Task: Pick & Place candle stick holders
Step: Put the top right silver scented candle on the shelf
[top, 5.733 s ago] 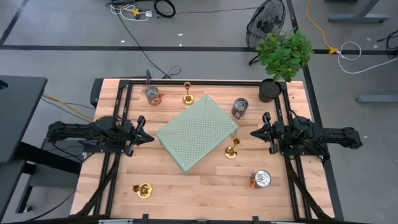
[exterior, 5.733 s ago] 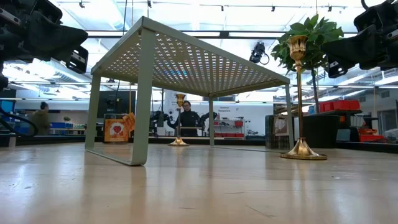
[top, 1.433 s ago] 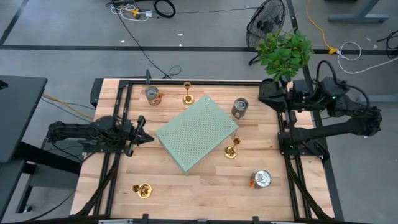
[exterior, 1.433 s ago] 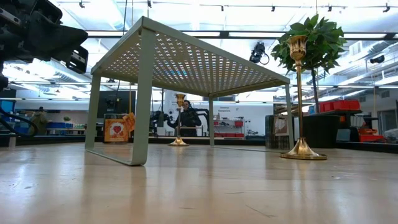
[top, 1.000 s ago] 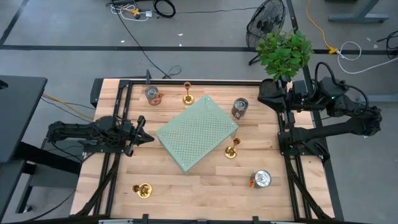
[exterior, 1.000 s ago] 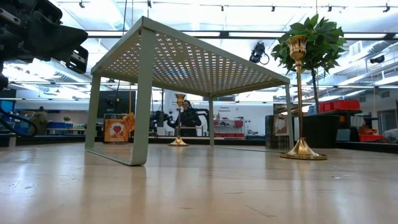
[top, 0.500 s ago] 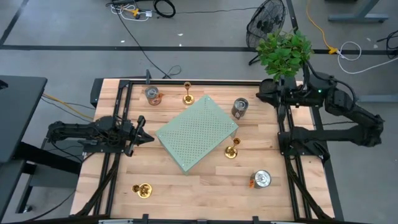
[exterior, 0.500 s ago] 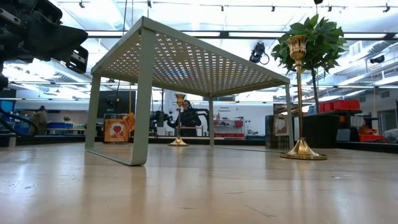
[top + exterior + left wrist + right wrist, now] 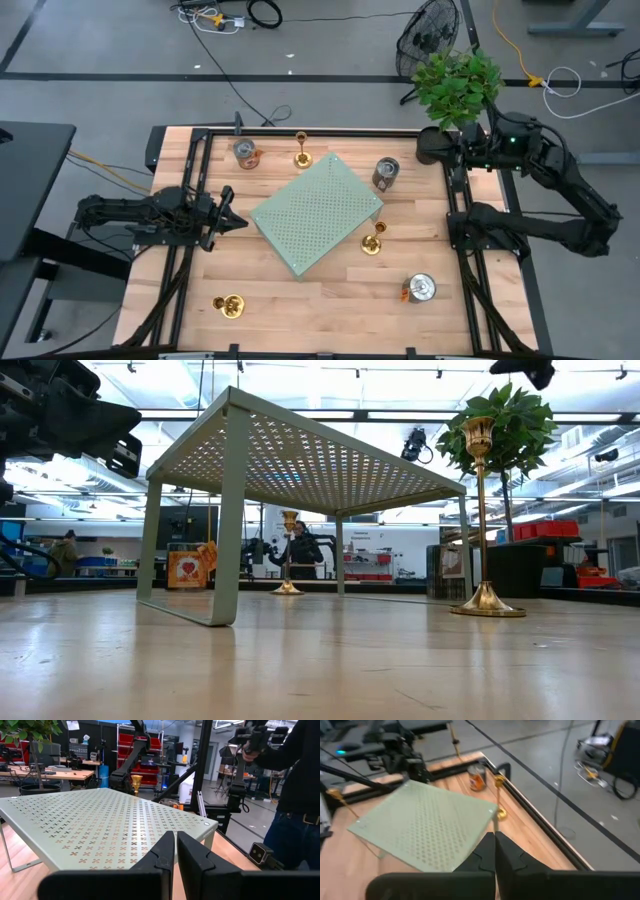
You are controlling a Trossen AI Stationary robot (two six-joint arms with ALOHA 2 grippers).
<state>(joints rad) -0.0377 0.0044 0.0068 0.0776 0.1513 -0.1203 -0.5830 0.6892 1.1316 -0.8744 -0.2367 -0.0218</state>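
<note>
Overhead, right gripper [image 9: 424, 152] near plant [image 9: 456, 85]

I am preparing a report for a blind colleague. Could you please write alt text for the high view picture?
Seen from above, a wooden table holds a green perforated rack in the middle, with three brass candle holders and three tin cans around it. The left gripper rests shut beside the rack; the right gripper is shut near a potted plant.

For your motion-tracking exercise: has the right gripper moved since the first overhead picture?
Yes. The right gripper has swung from beside the green perforated shelf toward the table's far edge, next to the potted plant.
</note>
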